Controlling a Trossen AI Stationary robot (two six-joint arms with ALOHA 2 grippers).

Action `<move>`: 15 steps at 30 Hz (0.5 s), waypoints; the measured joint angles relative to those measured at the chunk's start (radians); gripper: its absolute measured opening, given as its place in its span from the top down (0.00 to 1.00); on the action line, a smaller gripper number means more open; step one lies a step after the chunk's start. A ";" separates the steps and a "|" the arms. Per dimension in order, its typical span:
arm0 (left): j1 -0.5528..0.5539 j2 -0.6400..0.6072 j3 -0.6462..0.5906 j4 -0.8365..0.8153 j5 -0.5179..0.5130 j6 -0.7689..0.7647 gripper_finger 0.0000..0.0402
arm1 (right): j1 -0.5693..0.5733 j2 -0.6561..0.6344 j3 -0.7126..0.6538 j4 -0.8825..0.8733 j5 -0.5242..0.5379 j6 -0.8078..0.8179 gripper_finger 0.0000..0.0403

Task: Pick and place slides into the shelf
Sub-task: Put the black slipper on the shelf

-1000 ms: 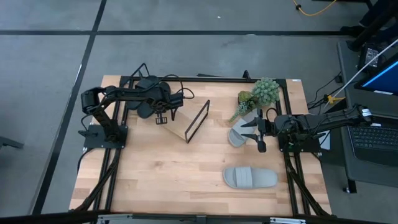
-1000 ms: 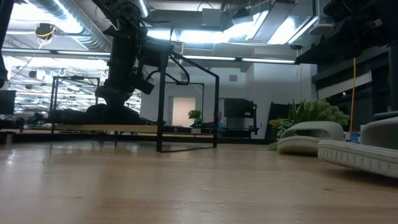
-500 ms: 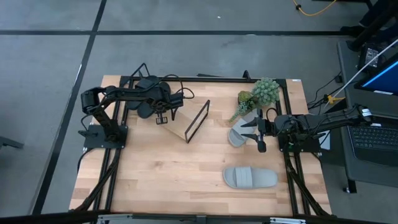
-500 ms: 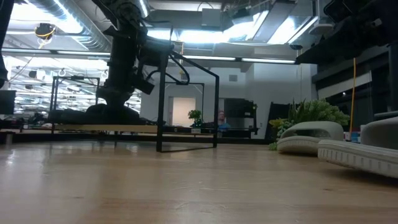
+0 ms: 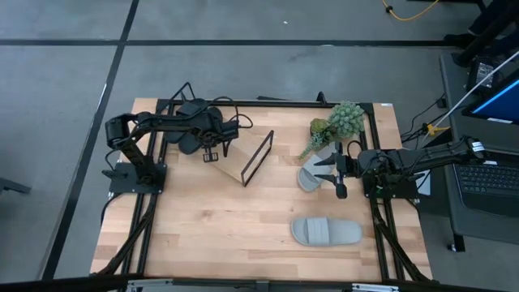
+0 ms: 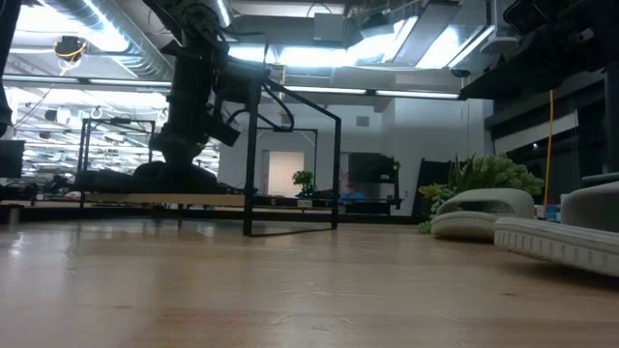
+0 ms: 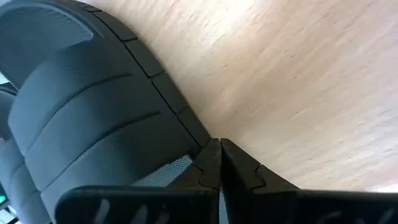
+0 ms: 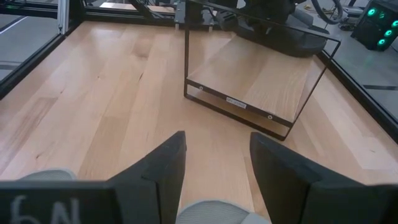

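- Seen from above, a wooden table holds the shelf, a light plank with a black wire end loop, near the table's far middle.
- Much of the shelf's left part is hidden under the left arm, so its full length cannot be made out.
- Two black slides lie on that covered end of the shelf; their outlines merge with the dark arm and are hard to separate.
- The left gripper hangs over the shelf just beside the black slides, its fingers clenched together with nothing between them.
- Two grey slides are on the table to the right of the shelf: one grey slide lies in the open, nearer the front edge.
- The other grey slide is partly covered by the right gripper, whose fingers are partly open, grasping nothing.
- A green plant sits right of the shelf, beyond the covered grey slide.
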 joint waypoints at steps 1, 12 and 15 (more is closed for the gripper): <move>-0.003 0.000 0.000 -0.006 0.001 0.000 1.00 | 0.000 0.000 0.000 0.000 0.000 0.000 0.55; -0.034 0.000 0.033 -0.021 0.011 0.005 1.00 | 0.000 0.000 0.000 0.000 0.000 0.000 0.55; -0.032 0.000 0.043 -0.019 0.010 0.022 1.00 | 0.000 0.000 0.000 0.000 0.000 0.000 0.55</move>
